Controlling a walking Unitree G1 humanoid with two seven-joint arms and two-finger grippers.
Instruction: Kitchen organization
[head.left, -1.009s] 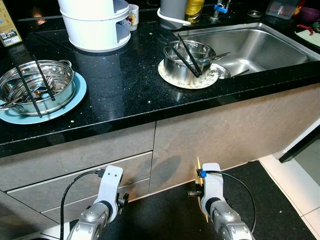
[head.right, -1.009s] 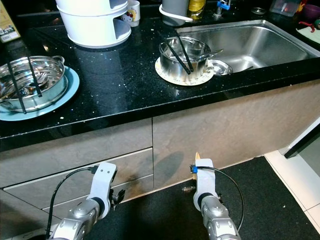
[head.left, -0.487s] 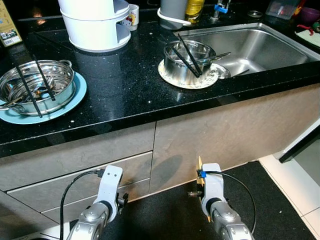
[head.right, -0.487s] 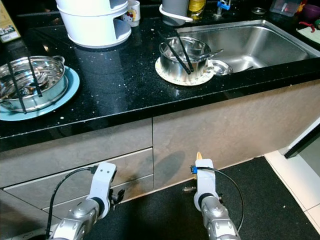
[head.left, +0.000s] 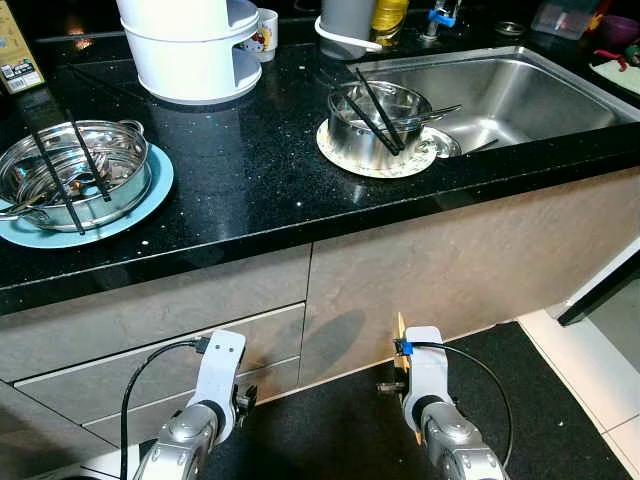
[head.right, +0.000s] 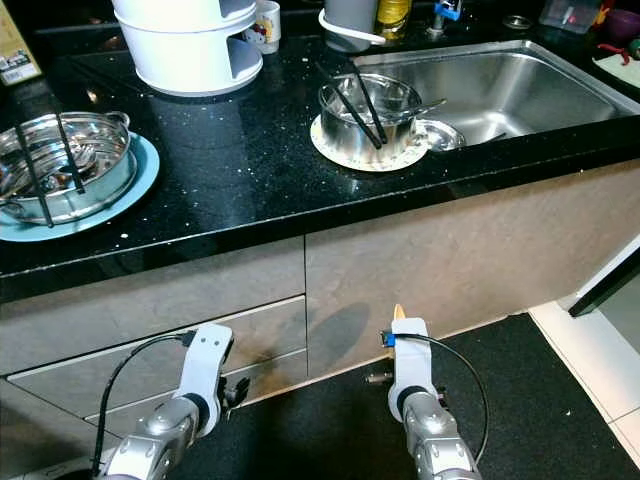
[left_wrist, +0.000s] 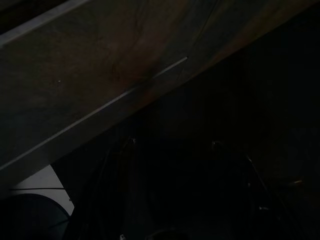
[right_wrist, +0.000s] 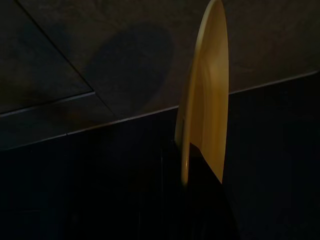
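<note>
The right gripper (right_wrist: 192, 165) hung low before the cabinet, clenched on a yellow plate (right_wrist: 205, 100) held edge-on; whether the left gripper (left_wrist: 170, 190) was clenched or released I could not tell. On the counter (head.left: 240, 170), a pot (head.left: 75, 175) on a blue plate (head.left: 150, 190) sat near the left front edge. A bowl (head.left: 375, 120) on a plate stood at the sink (head.left: 520, 90) rim, with bare counter between them.

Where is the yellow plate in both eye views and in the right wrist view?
Left eye view: yellow plate, thin edge-on sliver, low centre.
Right eye view: same sliver, low centre.
Right wrist view: upright, right of centre.
Shared landmark: grey cabinet front behind it.
</note>
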